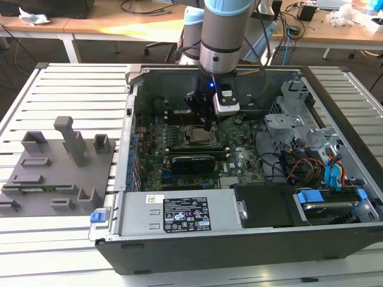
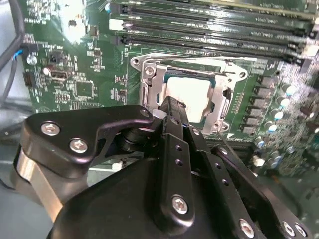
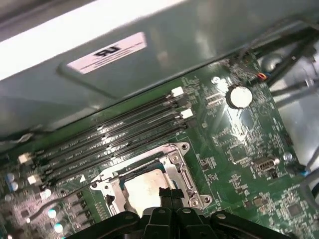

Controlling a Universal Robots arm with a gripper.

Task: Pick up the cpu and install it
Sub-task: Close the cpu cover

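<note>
- Gripper (image 2: 172, 107) is seen with its fingers pressed together and nothing clamped between them; the tips are held just over one edge of the cpu (image 2: 192, 94), and contact cannot be told.
- The cpu is laid flat inside the metal socket frame (image 2: 145, 71) on the motherboard (image 2: 75, 84), beside the memory slots (image 3: 114, 144).
- The motherboard is housed in the open computer case (image 1: 209, 251), which is set on the slatted worktop (image 1: 72, 84).

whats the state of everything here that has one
cpu: lying flat inside the socket frame
socket frame: around the cpu, latch unclear
gripper: shut, tips at the cpu's edge, holding nothing
memory slots: mostly empty, at least one filled
computer case: side open
</note>
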